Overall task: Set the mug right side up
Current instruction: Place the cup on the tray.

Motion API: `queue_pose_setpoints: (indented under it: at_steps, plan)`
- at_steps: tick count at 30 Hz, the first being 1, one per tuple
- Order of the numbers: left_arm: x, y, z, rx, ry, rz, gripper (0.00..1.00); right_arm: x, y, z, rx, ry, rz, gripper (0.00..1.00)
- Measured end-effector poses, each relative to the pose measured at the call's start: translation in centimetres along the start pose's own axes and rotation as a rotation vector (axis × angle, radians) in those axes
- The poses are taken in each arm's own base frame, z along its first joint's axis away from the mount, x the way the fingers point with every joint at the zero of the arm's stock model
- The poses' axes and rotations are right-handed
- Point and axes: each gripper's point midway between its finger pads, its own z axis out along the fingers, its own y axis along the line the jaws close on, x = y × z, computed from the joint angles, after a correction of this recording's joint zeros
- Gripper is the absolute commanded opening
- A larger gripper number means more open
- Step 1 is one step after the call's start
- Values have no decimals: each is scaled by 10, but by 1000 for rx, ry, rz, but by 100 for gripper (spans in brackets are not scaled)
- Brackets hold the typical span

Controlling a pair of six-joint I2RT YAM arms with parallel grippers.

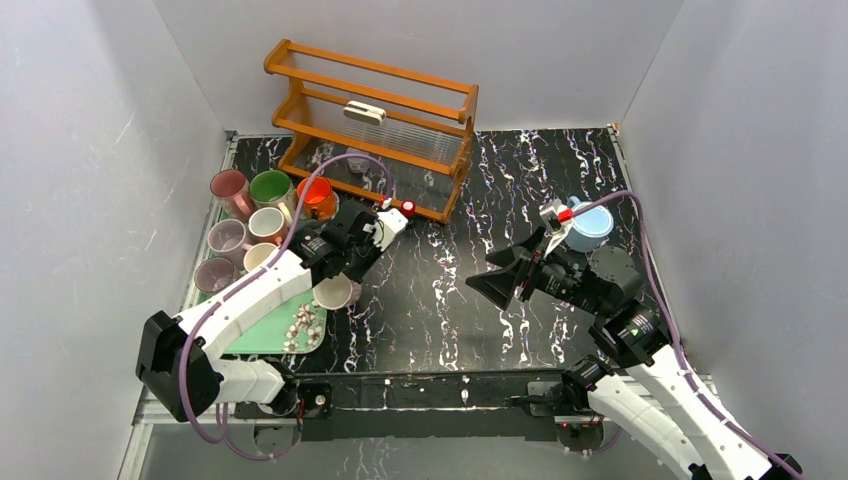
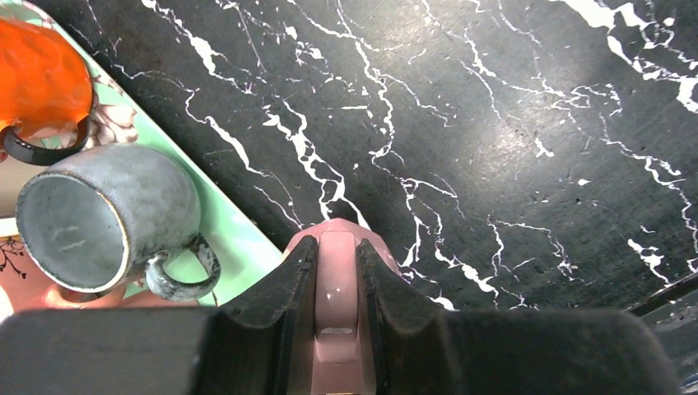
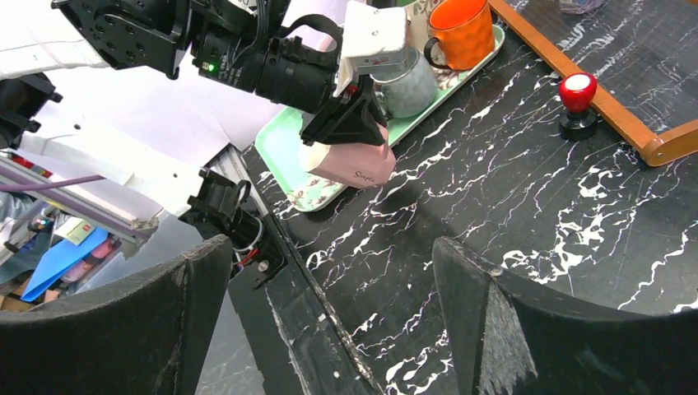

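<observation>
One pink mug [image 3: 350,163] under inspection, pinched by its handle between the fingers of the left hand [image 3: 350,123], pressed together on it. Held over the near right corner of the green tray [image 1: 265,335], at its border with the black marbled worktop [image 1: 440,300]. Apparently lifted clear, with a shadow beneath.

Long axis judged clearly tilted: pale mouth raised toward the near edge, base away from it, handle uppermost in the grip. Neither upside down nor upright as seen. Glossy pink glaze, small dark script on the wall near the base, no chips visible.

Right hand [image 1: 490,285] spread wide, empty, hovering well apart to the right over bare worktop, fingers aimed left toward the mug. Left hand plainly the nearer, being on the handle.

Judged remaining: roll the left wrist to bring the mouth upward and the base down, then lower onto a free patch.

Risk noted: grey mug [image 2: 107,218] and orange mug [image 2: 41,74] close by on the tray. Keep clear of both.
</observation>
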Motion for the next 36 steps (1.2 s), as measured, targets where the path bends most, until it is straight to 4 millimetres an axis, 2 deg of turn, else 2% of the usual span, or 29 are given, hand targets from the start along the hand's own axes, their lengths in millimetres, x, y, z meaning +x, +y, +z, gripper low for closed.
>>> queue_pose_setpoints:
  at_steps: [8,18,27,32,36]
  plan:
    - [17,11,7,-41,79,-12,0,3,-4,1,12,14,-7,99]
    - [32,27,1,-64,139,-38,0,3,-4,1,12,11,-27,99]
    - [24,30,-5,-50,188,-12,0,6,-8,4,20,26,-32,99]
    - [13,38,-19,-71,194,-3,0,5,-8,3,17,21,-43,99]
    - [16,45,-30,-98,224,7,0,3,-6,1,13,13,-50,99]
